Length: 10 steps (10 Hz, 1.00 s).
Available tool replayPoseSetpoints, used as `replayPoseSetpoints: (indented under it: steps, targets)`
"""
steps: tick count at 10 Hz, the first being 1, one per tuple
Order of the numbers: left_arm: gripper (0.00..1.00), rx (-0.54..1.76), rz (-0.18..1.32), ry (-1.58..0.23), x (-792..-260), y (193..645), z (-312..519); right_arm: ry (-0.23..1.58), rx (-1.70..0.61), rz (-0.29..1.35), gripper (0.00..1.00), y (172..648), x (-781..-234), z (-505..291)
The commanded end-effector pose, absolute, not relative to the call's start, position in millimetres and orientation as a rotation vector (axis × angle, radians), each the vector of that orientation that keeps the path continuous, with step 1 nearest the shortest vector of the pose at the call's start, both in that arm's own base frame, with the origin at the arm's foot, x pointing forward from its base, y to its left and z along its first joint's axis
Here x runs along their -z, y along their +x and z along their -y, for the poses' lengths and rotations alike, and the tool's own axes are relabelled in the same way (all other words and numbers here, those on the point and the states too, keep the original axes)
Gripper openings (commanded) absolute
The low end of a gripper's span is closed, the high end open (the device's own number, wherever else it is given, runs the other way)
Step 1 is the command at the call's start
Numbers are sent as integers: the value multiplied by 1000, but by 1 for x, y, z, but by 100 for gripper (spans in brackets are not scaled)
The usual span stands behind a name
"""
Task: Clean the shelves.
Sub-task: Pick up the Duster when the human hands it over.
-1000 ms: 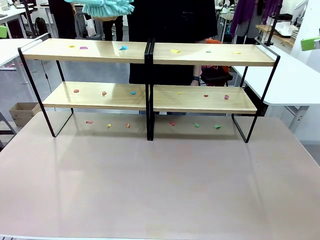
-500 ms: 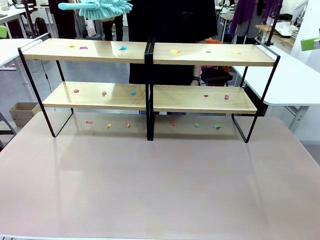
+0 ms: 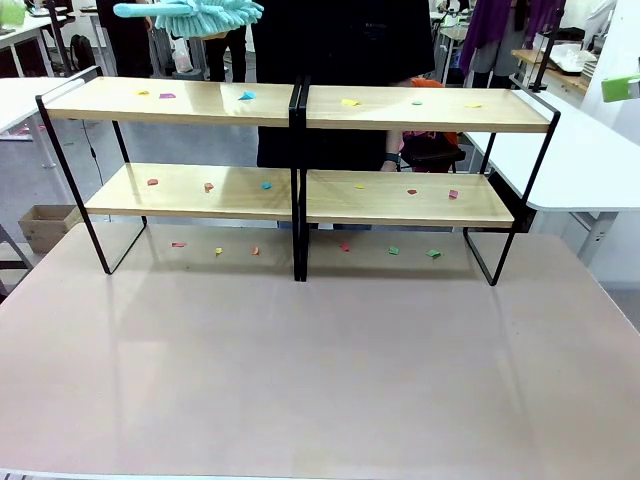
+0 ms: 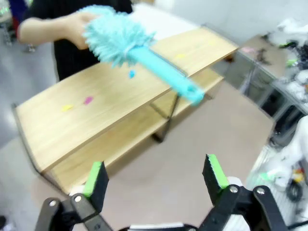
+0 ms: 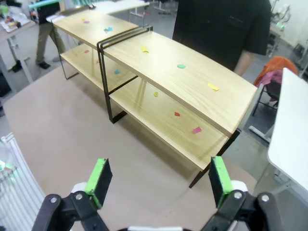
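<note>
Upper left of the front view: a turquoise duster (image 3: 195, 12) is held by a person's hand (image 4: 77, 30) above the shelves (image 3: 200, 190). The shelves stand across the far half of the counter (image 3: 300, 370): two joined two-tier racks, light wood boards in black frames, both tiers strewn with coloured paper scraps (image 3: 247, 96). Left gripper (image 4: 155, 173): jaws spread wide, empty. Right gripper (image 5: 160, 177): the same.
</note>
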<state>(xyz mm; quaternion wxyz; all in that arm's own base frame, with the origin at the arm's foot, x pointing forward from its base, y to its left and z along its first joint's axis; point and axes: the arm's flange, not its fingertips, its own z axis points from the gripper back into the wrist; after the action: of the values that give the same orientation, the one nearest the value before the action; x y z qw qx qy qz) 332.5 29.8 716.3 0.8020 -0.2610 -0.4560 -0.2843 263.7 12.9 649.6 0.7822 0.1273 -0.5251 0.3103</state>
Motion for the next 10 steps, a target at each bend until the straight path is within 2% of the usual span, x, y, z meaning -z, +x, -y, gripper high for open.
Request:
replayPoseSetpoints:
  steps: [1, 3, 4, 5, 6, 7, 8, 9, 10]
  targets:
    - [100, 518, 671, -865, -750, 421, -35, 278, -671, 1137, 100, 264, -650, -12]
    - [100, 465, 471, -1081, -726, 472, -6, 278, -671, 1137, 100, 264, -650, -12]
    - [100, 416, 375, -1069, -715, 495, 5, 278, -671, 1137, 100, 264, -650, -12]
    - [100, 364, 357, -903, -705, 506, 5, 278, -671, 1137, 100, 264, -650, -12]
    - [100, 504, 554, -1088, -713, 467, 12, 278, -671, 1137, 100, 264, -650, -12]
    - [100, 504, 554, -1088, -713, 467, 12, 278, -671, 1137, 100, 264, -650, -12]
    - [100, 412, 432, -1065, -678, 506, 10, 278, -671, 1137, 100, 264, -650, -12]
    - [100, 368, 368, -1184, -672, 508, 13, 278, -671, 1137, 100, 264, -650, -12]
    - [100, 314, 360, -1222, -670, 514, 12, 278, -671, 1137, 100, 264, -650, -12]
